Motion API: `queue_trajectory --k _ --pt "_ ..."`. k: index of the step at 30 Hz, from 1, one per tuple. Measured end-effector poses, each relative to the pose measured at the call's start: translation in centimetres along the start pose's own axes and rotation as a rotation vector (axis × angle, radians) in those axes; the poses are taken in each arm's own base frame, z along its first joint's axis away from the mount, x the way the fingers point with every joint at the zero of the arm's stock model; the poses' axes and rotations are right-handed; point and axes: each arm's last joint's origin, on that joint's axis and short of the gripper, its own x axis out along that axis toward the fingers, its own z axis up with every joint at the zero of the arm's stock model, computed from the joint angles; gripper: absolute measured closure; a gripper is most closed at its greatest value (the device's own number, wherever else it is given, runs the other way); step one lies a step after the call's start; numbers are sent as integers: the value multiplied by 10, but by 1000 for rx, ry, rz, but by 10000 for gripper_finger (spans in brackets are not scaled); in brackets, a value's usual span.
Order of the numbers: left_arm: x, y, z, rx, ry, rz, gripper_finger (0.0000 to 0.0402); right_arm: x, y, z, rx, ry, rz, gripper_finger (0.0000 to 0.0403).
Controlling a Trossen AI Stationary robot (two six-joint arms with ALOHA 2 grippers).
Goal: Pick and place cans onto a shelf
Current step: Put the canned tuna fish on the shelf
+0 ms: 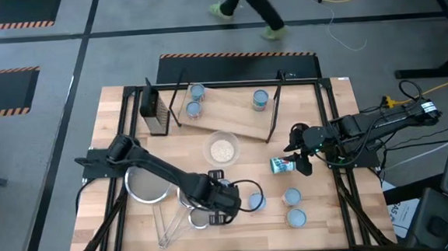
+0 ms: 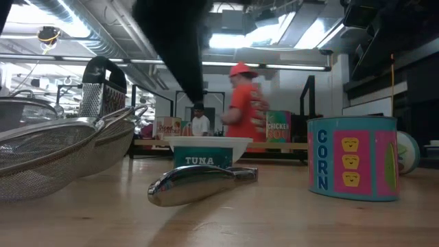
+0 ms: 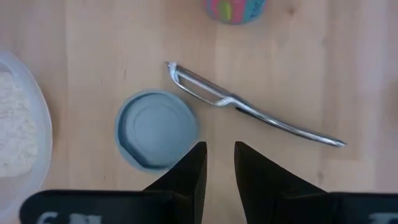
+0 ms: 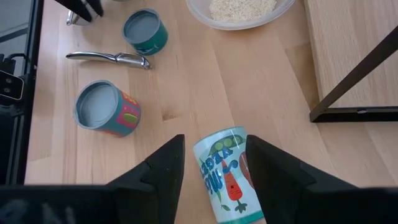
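Three cans stand on the shelf, a light-wood board on black rod legs. A can lies on its side on the table below the fingers of my right gripper, which is open. A tuna can stands just beyond my left gripper, whose fingers are a narrow gap apart and empty. It also shows in the high view. A corn can and another can stand near the front right. My right gripper's fingers are over the lying can, coming at a slant from the table's right. A strip of table shows beside one finger, which does not touch the can, and I cannot tell whether the other finger touches it.
A steel peeler lies just beyond the left fingers. A clear bowl of grains sits mid-table, strainers lie at the front left, and a grater stands by the shelf. A person walks beyond the table.
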Motion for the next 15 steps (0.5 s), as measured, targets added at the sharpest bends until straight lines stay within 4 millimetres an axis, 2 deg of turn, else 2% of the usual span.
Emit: queue_trajectory --k 8,15 --pt "30 3 -1 -2 52 51 327 0 0 0 0 0 0 228" --pt "37 8 0 -13 62 62 327 0 0 0 0 1 0 228"
